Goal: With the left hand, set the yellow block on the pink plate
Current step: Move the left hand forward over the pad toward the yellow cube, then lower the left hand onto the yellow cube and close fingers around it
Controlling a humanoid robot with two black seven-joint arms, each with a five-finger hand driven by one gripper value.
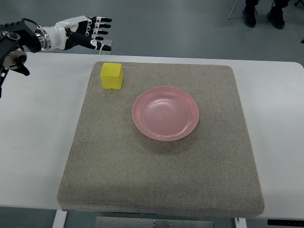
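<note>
A yellow block point(112, 76) sits on the grey mat point(161, 175) near its far left corner. A pink plate point(166, 113) lies empty at the mat's middle, to the right of the block and apart from it. My left hand point(94, 33) comes in from the upper left and hovers above the table's far edge, beyond and left of the block. Its fingers are spread and hold nothing. My right hand is out of view.
The mat lies on a white table point(33, 142). A person's shoes point(261, 14) and a chair leg show on the floor at the top right, beyond the table.
</note>
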